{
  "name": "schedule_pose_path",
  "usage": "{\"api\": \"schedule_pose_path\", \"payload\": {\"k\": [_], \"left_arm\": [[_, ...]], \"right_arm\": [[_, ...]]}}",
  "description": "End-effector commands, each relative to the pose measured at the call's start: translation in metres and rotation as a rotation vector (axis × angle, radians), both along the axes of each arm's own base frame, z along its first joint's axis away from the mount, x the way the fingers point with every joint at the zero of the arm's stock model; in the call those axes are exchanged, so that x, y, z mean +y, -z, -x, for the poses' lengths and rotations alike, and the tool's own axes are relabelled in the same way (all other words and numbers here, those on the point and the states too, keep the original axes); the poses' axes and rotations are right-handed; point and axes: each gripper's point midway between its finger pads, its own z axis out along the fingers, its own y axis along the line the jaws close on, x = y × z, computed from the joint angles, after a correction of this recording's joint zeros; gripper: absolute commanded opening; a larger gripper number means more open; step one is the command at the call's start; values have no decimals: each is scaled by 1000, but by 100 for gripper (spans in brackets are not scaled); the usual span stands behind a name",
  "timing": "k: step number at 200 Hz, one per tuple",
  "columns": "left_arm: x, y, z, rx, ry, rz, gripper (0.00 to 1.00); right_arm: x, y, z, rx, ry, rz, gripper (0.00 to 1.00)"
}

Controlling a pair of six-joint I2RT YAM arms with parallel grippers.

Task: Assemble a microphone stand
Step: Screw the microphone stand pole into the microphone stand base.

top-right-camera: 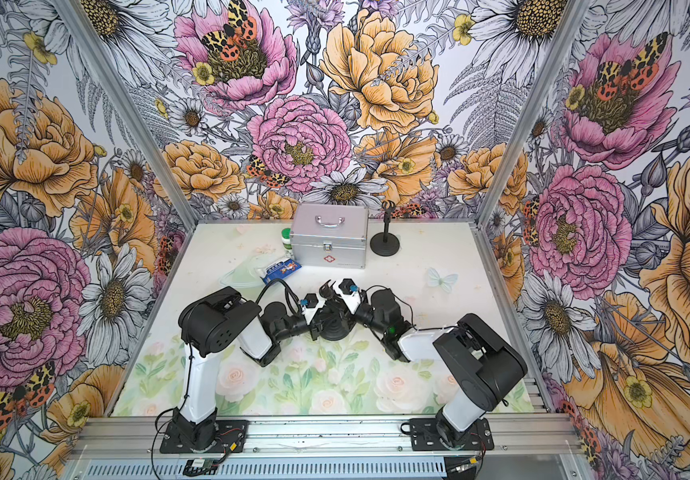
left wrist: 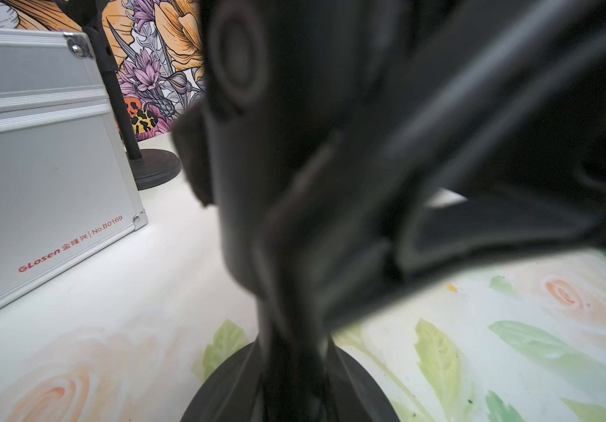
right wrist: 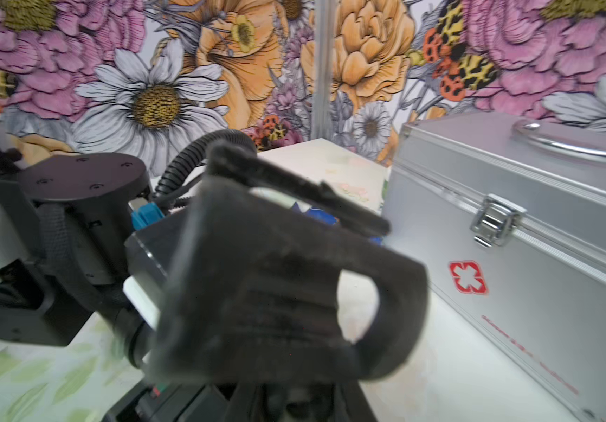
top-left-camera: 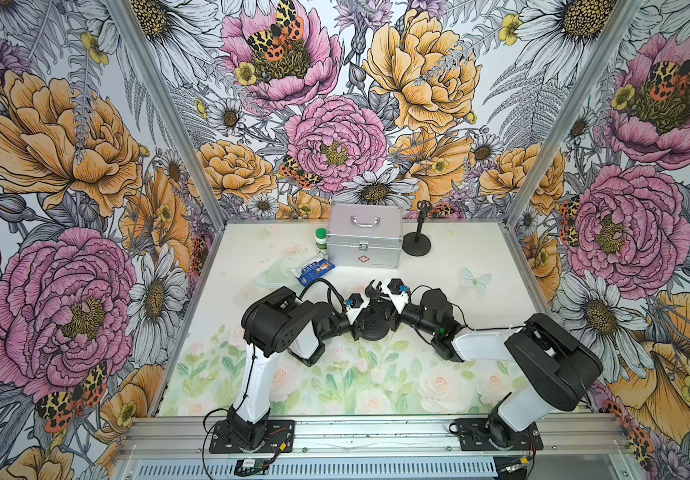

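Two arms meet at mid-table, and the whole job sits right between them! The black round weighted base (top-left-camera: pixel 374 332) lies flat on the flower-printed table (top-left-camera: pixel 459 257). The slim black stem (left wrist: pixel 290 339) rises straight out of it, long axis vertical, so from above it is seen almost end-on. At its top sits the black forked microphone clip (top-left-camera: pixel 372 289), prongs splayed toward the back wall in both top views.

The left gripper (top-left-camera: pixel 365 319) is on the left side, low down, with its jaws together on that stem. The left wrist view is filled by the dark column, and the base (left wrist: pixel 228 387) is just beneath it. The right gripper (top-left-camera: pixel 381 307) reaches from the opposite side and sits higher, up by the clip. In the right wrist view the clip (right wrist: pixel 294 292) is blurred and huge in front of the lens. Whether those jaws are clamped on it or only around it, I cannot tell.

Here is the relation that matters: the clip is directly above the stem, the right gripper is the nearer one to it, and the left one pins things lower down. My read is that the clip is being seated or turned on the stem's top. The next move then calls for the right wrist to work along that vertical axis; a sideways push could tip the stand.

At back right a second black stand (top-left-camera: pixel 418 241) stands complete just beside the silver aluminium case with the red cross (top-left-camera: pixel 364 237), well apart from the action.
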Motion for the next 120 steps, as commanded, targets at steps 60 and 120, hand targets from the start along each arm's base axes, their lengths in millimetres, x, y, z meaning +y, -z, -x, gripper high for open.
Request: {"api": "schedule_pose_path", "payload": {"k": [60,120], "left_arm": [[5,18,2,2,-11,-49,19],[7,19,5,1,-2,-55,19]], "right_arm": [[-1,8,9,32,-114,-62,39],[3,-5,23,83,-566,-12,44]]}}
